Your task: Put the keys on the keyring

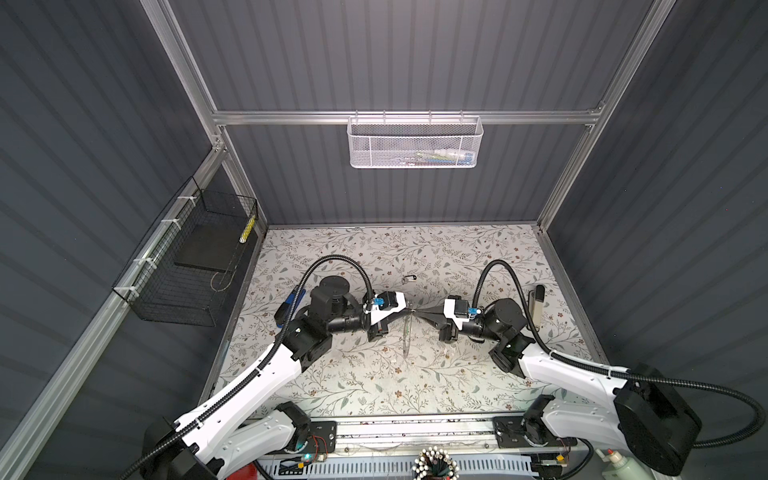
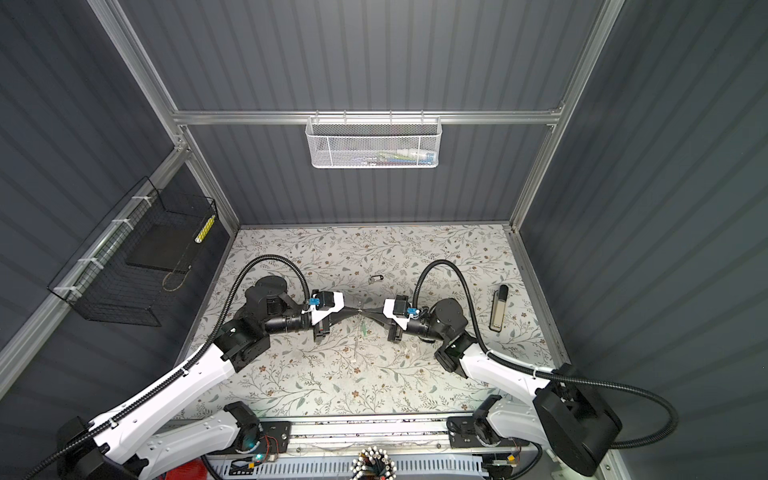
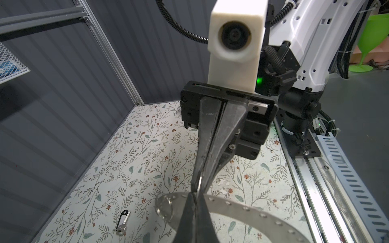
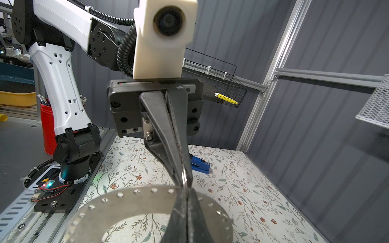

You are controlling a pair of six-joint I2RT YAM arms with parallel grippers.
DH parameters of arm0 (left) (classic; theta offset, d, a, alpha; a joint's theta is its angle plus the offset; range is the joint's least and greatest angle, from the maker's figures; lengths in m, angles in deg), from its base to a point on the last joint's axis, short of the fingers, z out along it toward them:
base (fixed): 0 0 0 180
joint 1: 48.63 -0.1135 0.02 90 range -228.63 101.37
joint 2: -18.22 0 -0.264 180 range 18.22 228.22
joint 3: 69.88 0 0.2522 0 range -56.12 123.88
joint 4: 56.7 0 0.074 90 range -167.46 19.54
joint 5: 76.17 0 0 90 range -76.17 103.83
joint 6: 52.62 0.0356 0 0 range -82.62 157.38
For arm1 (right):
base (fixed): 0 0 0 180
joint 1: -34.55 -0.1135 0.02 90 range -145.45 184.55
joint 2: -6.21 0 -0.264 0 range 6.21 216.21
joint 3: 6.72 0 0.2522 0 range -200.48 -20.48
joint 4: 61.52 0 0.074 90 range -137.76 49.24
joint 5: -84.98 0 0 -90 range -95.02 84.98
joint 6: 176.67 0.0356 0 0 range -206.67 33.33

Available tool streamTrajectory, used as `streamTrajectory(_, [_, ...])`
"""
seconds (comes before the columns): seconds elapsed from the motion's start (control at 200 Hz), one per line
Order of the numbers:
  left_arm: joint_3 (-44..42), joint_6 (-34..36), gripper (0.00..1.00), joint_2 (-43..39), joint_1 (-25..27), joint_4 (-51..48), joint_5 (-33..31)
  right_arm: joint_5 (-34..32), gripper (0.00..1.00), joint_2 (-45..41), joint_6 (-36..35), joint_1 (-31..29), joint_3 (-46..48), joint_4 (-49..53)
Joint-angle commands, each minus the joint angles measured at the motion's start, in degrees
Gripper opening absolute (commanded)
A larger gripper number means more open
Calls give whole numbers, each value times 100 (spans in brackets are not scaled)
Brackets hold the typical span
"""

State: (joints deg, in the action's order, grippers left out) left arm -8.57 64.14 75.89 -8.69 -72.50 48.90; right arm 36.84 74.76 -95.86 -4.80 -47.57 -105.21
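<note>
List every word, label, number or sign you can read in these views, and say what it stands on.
Readable text: none in any view.
blue stapler: small dark label on its side, too blurred to read.
white mesh basket: items inside show coloured print, too small to read.
keyring: only punched holes, no marking seen.

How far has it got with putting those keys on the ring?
Partly. Done: the keyring is off the table. In hand: the left end effector and right end effector both pinch its rim. Still to do: the black-headed key lies on the table.
</note>
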Motion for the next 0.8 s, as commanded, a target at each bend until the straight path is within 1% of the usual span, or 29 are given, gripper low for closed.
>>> streamTrajectory(0.0, [40,78,0,43,22,183,238,74,3,52,82,-48,-203,-231])
streamTrajectory(0.06, [65,109,0,45,20,129,139,-117,16,25,148,-46,-159,-225])
streamTrajectory(0.13, [163,214,0,69,22,-103,-51,-485,29,-147,100,-32,-39,-83])
streamTrajectory(0.2, [234,275,0,62,22,-270,-299,-841,37,-401,-37,23,24,462])
streamTrajectory(0.21, [241,290,0,74,22,-294,-341,-876,39,-551,-56,33,21,551])
streamTrajectory(0.295, [259,380,0,99,22,-372,-599,-1188,47,-978,-293,120,15,1618])
streamTrajectory(0.395, [305,484,0,218,22,-500,-874,-1765,51,-1282,-304,289,-2,2530])
streamTrajectory(0.445, [307,484,0,273,20,-536,-972,-2147,53,-1340,-127,390,-12,2775])
streamTrajectory(0.475, [309,481,0,292,16,-536,-1004,-2200,54,-1345,12,478,-36,2942])
streamTrajectory(0.49, [308,469,0,301,18,-535,-1029,-2404,54,-1337,87,513,-65,3022])
streamTrajectory(0.555, [277,436,0,345,13,-531,-1141,-2621,54,-1248,342,639,-177,3271])
streamTrajectory(0.61, [214,397,0,366,6,-450,-1295,-2907,53,-1041,521,676,-313,3470])
streamTrajectory(0.71, [130,277,0,394,-51,-324,-1570,-3302,54,-549,723,693,-914,4335])
streamTrajectory(0.795, [127,110,0,363,-109,-297,-1925,-3223,56,110,586,707,-1402,4929])
